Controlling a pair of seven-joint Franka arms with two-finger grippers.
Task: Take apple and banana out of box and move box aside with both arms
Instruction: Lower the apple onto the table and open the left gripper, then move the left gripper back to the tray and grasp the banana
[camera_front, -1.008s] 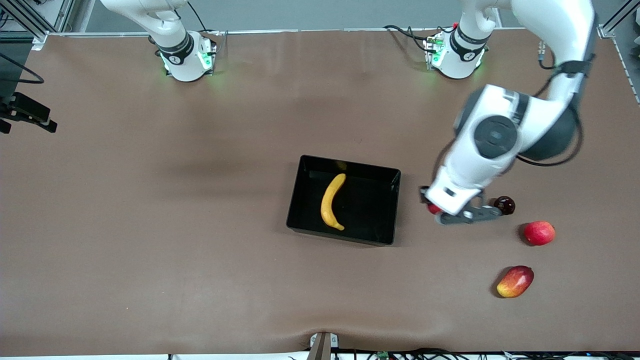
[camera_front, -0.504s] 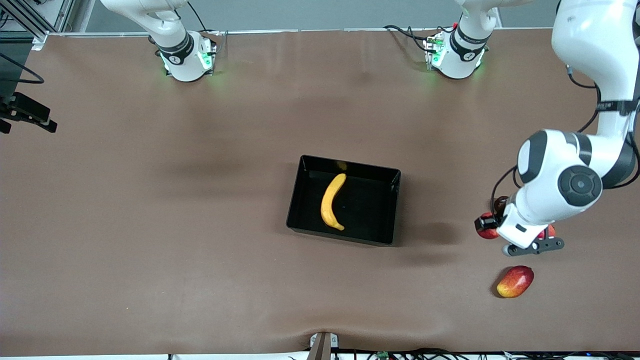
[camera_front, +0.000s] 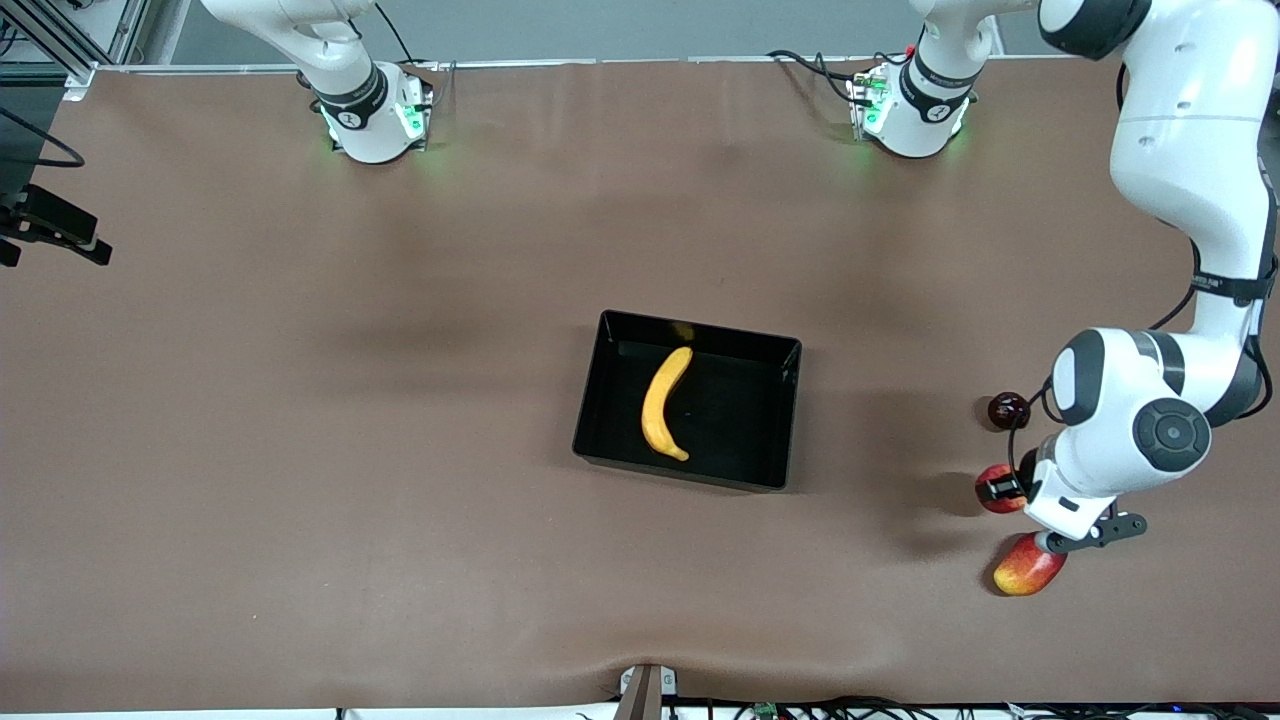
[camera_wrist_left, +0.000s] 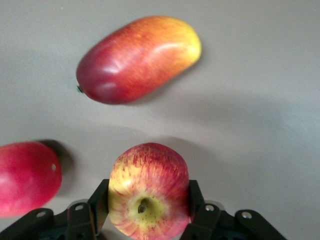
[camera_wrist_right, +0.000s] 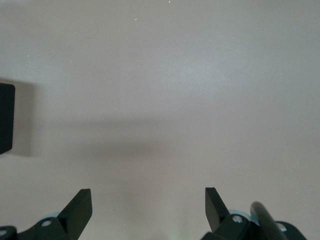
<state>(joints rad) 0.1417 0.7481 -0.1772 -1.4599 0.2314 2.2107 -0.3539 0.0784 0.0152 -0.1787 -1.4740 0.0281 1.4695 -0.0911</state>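
My left gripper (camera_front: 1001, 490) is shut on the small red apple with yellow streaks (camera_wrist_left: 148, 197), stem dimple toward the wrist camera. It holds the apple (camera_front: 992, 491) over the table at the left arm's end, just above the mango (camera_front: 1028, 568). The yellow banana (camera_front: 665, 403) lies in the black box (camera_front: 700, 333) at mid-table. My right gripper (camera_wrist_right: 147, 196) is open and empty over bare table; it shows at the left edge of the front view.
The red-and-yellow mango (camera_wrist_left: 137, 57) lies under the held apple. A plain pinkish-red round fruit (camera_wrist_left: 25, 177) lies beside it, hidden by the arm in the front view. A small dark round fruit (camera_front: 1008, 408) lies farther from the camera.
My left gripper has carried the apple away from the box toward the left arm's end and now covers the pinkish-red fruit. The banana and box have not moved.
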